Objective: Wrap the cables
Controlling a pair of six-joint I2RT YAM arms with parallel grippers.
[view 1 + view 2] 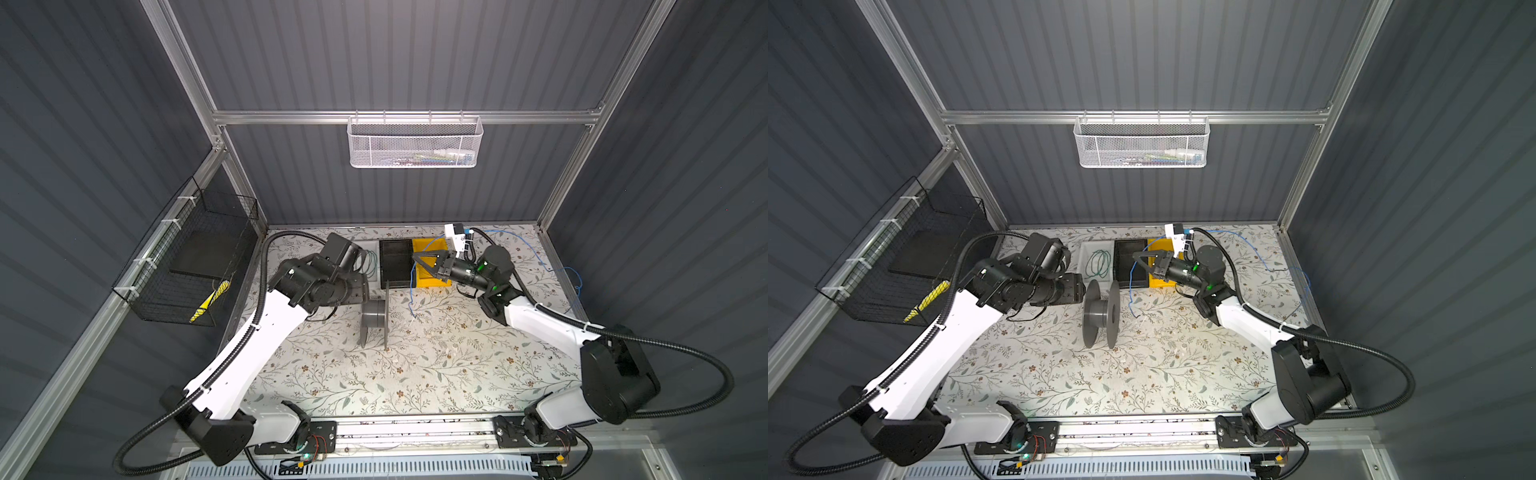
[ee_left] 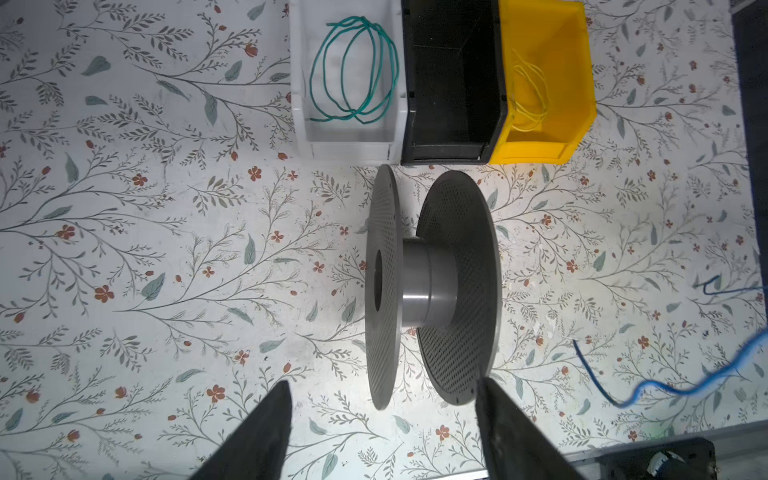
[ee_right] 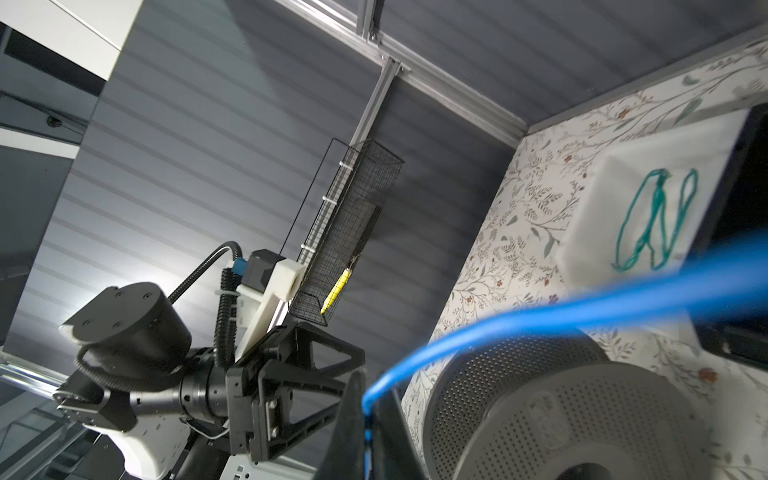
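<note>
Blue in the grip: pinching the bright-blue wire (image 3: 540, 320) between the fully closed fingers of the right claw (image 3: 368, 415), right at the tips. Hovering that claw above the seam between a black bin (image 2: 444, 153) and a yellow bin (image 2: 577, 62). Letting the wire droop below the claw, in both top views, to a loose end on the floral table cover (image 1: 415, 374), and trailing the rest behind the claw in slack loops.

Holding the left claw (image 2: 382, 382) spread wide, gripping nothing. Pointing it at a grey spool (image 2: 419, 286) just ahead of its fingertips, standing on both flange rims, core bare. Seeing, beyond the spool, a white bin (image 2: 299, 104) touching the black one and cradling a coiled green wire (image 2: 353, 112), and, in the yellow bin, a thin yellow wire (image 2: 540, 114).
</note>
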